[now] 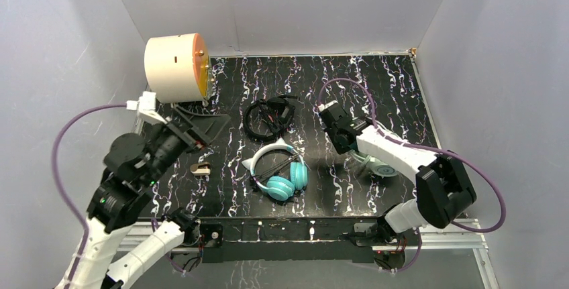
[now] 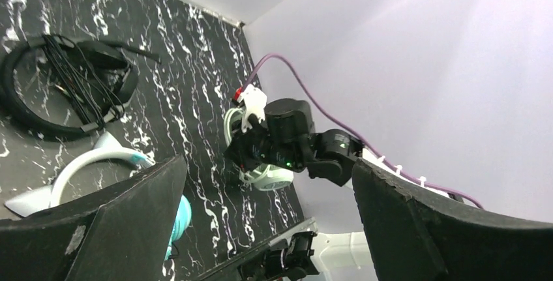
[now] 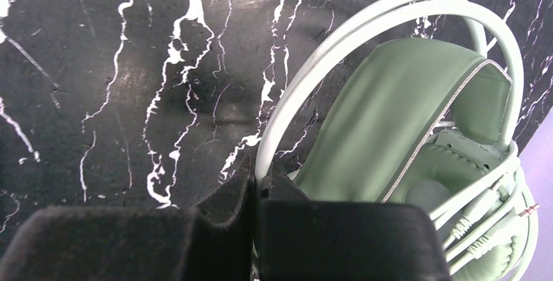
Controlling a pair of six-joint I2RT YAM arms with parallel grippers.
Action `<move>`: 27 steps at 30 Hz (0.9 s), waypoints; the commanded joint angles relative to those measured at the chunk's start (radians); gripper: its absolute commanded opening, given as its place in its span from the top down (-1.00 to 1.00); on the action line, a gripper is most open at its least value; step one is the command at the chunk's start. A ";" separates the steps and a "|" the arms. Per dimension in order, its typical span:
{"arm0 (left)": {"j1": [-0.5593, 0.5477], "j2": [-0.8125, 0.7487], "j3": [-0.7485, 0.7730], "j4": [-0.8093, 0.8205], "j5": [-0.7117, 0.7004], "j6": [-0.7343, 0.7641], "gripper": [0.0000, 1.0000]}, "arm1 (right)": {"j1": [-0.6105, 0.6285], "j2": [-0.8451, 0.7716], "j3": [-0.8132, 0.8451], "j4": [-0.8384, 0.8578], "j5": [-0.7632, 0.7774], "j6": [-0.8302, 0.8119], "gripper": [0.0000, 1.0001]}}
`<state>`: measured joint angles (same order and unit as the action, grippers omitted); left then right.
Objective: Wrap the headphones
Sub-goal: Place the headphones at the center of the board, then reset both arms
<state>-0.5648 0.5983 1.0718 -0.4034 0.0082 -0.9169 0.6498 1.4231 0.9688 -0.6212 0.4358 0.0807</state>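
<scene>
Marbled black tabletop; padded sage headphones (thin-hooped band).

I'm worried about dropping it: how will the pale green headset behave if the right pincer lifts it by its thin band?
Probably light: the sage-green headset is mostly thin hoops and padding. Gripped by one thin rail in the right pincer, it may swing or twist. Its cable may dangle.

No text or label can be read.
</scene>
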 commanded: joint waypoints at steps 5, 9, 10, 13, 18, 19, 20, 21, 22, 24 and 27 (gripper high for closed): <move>0.005 -0.049 0.088 -0.183 -0.052 0.066 -0.97 | -0.007 0.044 -0.048 0.152 0.032 0.009 0.78; 0.005 -0.043 0.102 -0.182 -0.030 0.076 -0.95 | -0.006 0.063 -0.061 0.170 -0.037 0.021 0.57; 0.005 -0.040 0.101 -0.182 -0.025 0.075 -0.95 | -0.007 0.061 -0.063 0.174 -0.054 0.023 0.52; 0.005 -0.036 0.094 -0.174 -0.011 0.070 -0.95 | -0.007 0.054 -0.051 0.140 -0.100 0.035 0.22; 0.005 -0.030 0.078 -0.173 -0.008 0.091 -0.97 | -0.007 -0.045 0.015 0.027 -0.172 0.046 -0.68; 0.005 -0.026 0.077 -0.175 -0.008 0.093 -0.97 | -0.006 -0.074 0.036 -0.005 -0.174 0.047 -0.93; 0.004 -0.023 0.076 -0.176 -0.008 0.094 -0.97 | -0.007 -0.101 0.062 -0.033 -0.182 0.046 -0.97; 0.004 -0.020 0.079 -0.175 -0.009 0.098 -0.97 | -0.006 -0.128 0.097 -0.072 -0.198 0.044 -0.97; 0.005 -0.016 0.090 -0.176 -0.008 0.106 -0.97 | -0.007 -0.156 0.150 -0.106 -0.227 0.042 -0.97; 0.004 0.006 0.141 -0.196 -0.019 0.142 -0.97 | -0.007 -0.213 0.248 -0.163 -0.291 0.035 -0.97; 0.005 0.084 0.295 -0.282 -0.048 0.239 -0.97 | -0.007 -0.293 0.393 -0.212 -0.357 0.022 -0.97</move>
<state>-0.5648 0.6098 1.1957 -0.6292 -0.0181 -0.8013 0.6472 1.2545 1.1706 -0.7448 0.1886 0.1165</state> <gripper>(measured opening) 0.983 0.984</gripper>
